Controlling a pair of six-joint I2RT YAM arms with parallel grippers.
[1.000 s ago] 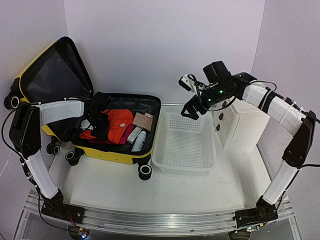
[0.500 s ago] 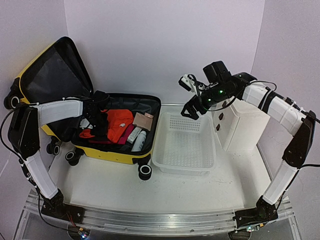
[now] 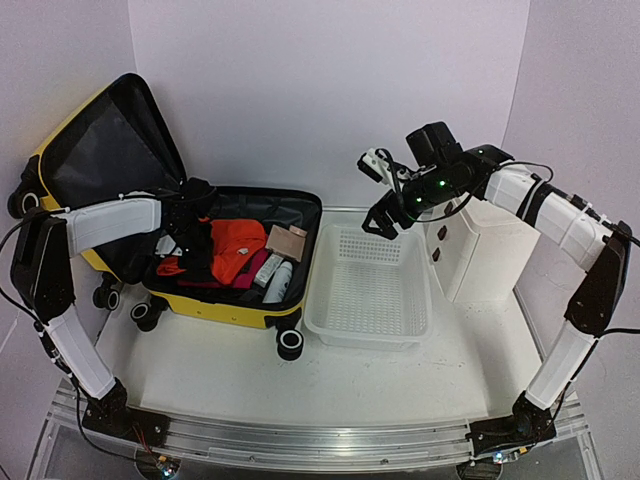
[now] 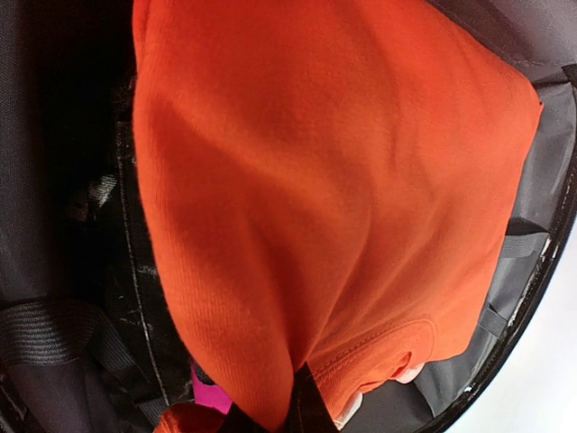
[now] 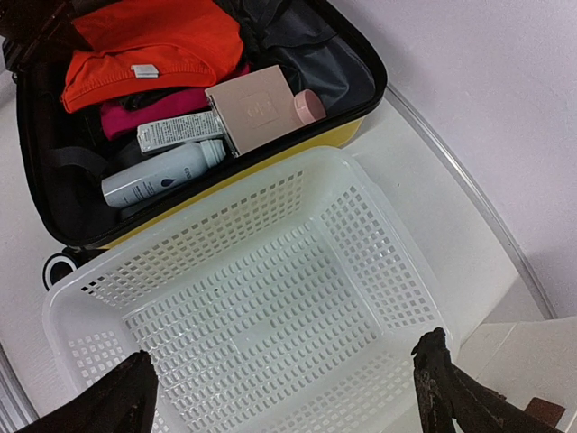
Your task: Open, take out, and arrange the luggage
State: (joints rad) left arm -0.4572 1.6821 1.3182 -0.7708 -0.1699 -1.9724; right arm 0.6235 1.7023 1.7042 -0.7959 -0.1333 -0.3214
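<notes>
While the luggage (image 3: 225, 308) lies open, lid propped up, at the counter's (image 3: 400, 390) back left, we see the left pincer (image 4: 273, 417) clenched on the orange garment (image 4: 334, 180) inside; the right pincer (image 5: 284, 390) hangs spread wide above the white basket (image 3: 365, 338) just beside it.

Yellow luggage (image 3: 215, 305) — lid open, upright — left on table.

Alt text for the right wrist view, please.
An empty white perforated basket lies below the open right pincer. Beyond it the yellow luggage lies open, holding an orange garment, a pink box and a white bottle.
</notes>
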